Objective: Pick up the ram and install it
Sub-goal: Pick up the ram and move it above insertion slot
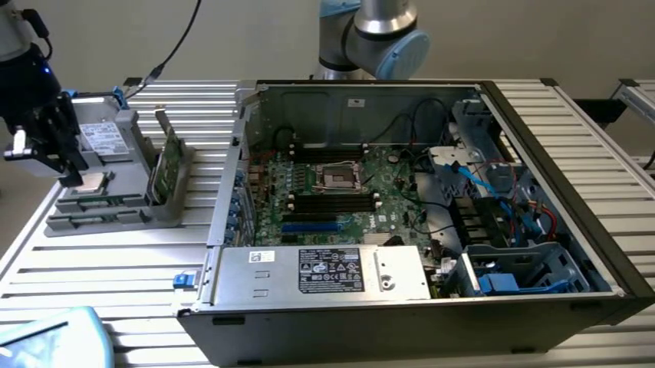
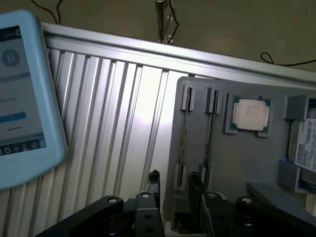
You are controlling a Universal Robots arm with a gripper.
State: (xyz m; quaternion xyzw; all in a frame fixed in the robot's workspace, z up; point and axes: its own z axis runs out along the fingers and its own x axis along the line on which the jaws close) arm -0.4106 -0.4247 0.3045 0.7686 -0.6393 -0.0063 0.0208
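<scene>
The ram is a thin green stick standing on edge in the grey holder tray, in a narrow slot along the tray's front edge. My gripper hangs over the tray, at the exterior view's left, close to the ram. In the wrist view the gripper is open, its dark fingers apart above the tray's edge with nothing between them. Two narrow slots run along the tray just beyond the fingers. Black memory slots lie on the motherboard inside the open case.
On the tray lie a square silver processor and a grey drive with a white label. A pale blue tablet sits on the slatted table near the tray. The open computer case holds cables and a power supply.
</scene>
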